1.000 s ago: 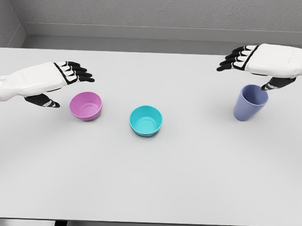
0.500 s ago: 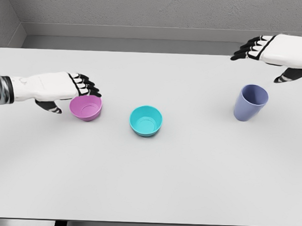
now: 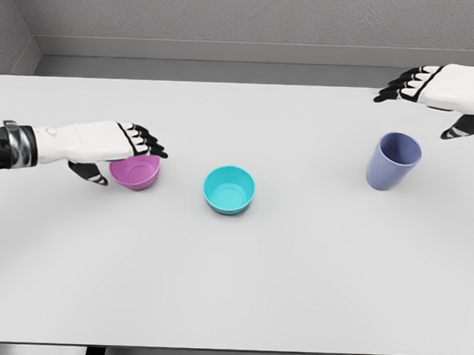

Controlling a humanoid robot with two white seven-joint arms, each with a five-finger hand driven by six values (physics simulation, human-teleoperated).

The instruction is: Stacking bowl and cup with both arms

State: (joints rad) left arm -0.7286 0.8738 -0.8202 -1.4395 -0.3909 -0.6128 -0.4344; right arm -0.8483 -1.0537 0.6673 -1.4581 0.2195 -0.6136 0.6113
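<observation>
Left hand, fingers spread, reaches over the pink bowl on the white worktop; teal bowl sits mid-worktop, while the open-fingered right hand hovers above the blue cup.

A: What sort of place is this?

B: A bare test room in a simulator, not a home or kitchen. A plain white table fills nearly the whole frame.

A: And behind it?

B: Along the top of the frame, a rough grey wall meets a grey floor in a flat strip; another grey wall edges the upper left corner. The tabletop is smooth, evenly lit and unmarked, as renders are.
</observation>
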